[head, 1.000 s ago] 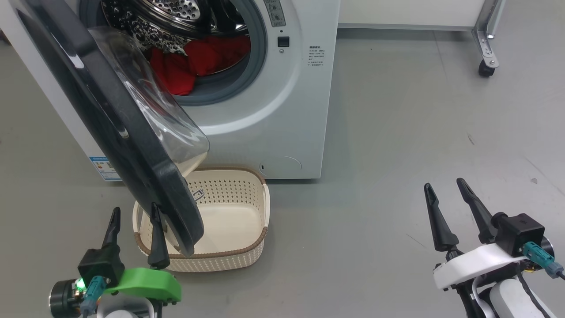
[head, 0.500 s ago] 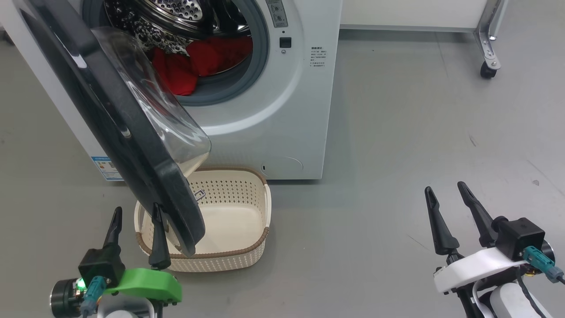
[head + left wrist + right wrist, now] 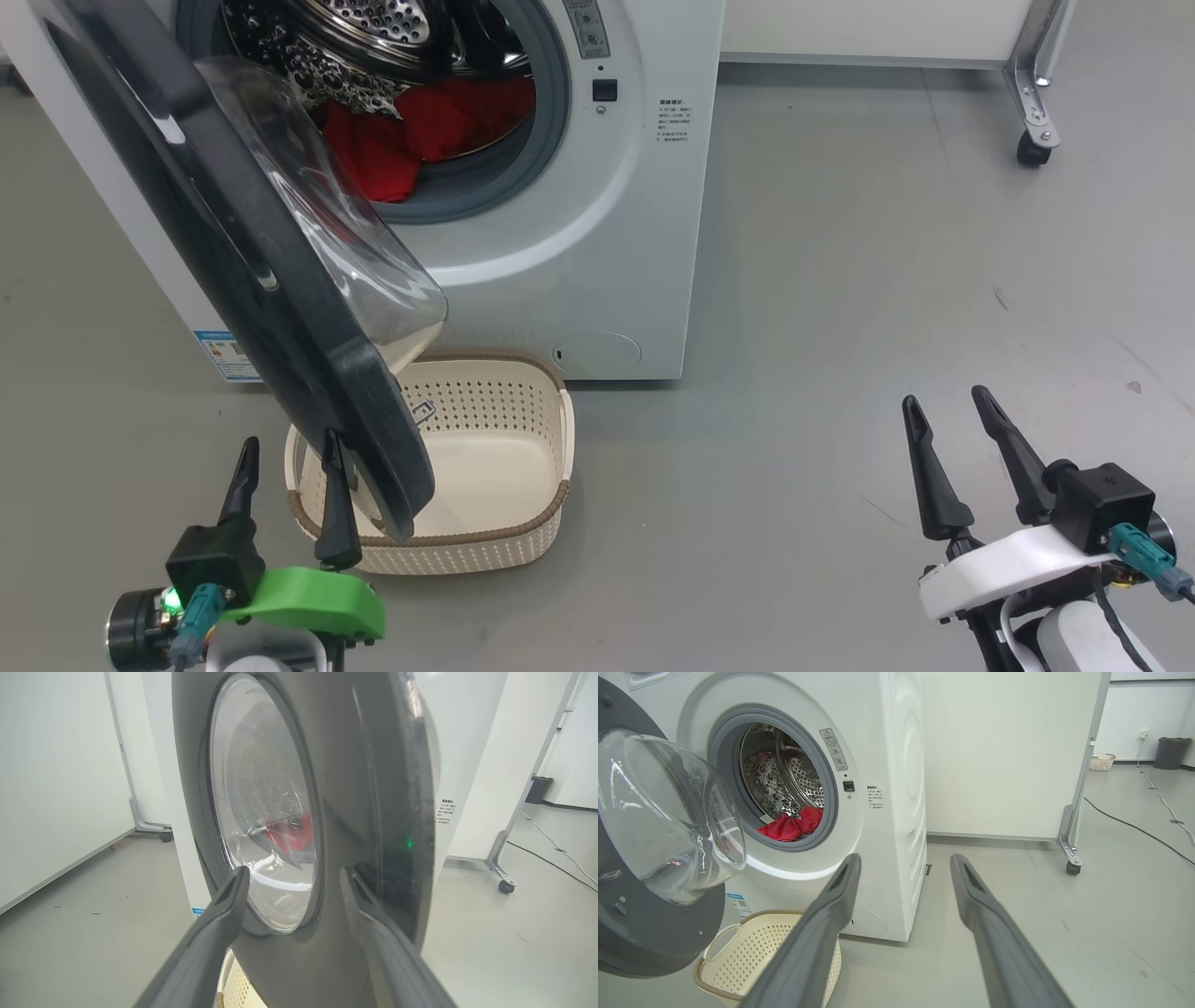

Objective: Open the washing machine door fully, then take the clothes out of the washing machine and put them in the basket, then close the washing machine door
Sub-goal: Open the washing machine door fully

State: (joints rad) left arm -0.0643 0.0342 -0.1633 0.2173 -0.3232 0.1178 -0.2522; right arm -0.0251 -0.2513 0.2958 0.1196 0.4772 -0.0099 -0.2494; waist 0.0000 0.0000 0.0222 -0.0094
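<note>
The left pincer (image 3: 288, 441) is hovering low with its 2 dark fingers spread wide and gripping nothing. Its inner finger is sitting right at the bottom edge of the washing machine door (image 3: 233, 252), though I cannot tell whether it is touching. In its wrist view the fingers are facing the door's outer side, so I am guessing it is lining up to catch the black rim and swing it wider.

The door is standing only partway out from the washing machine (image 3: 579, 233), with its glass bowl jutting over the basket (image 3: 485, 553) and half covering it. That is why step 1 is looking unfinished to me. The basket is sitting on the floor against the machine's front, below the mouth, presumably to keep the carry short.

The clothes (image 3: 411, 131) are lying in the bottom of the drum, spilling red onto the grey rubber ring. The right pincer (image 3: 943, 397) is hanging well off to the side, fingers likewise parted and empty, probably to keep clear of the door's swing.
</note>
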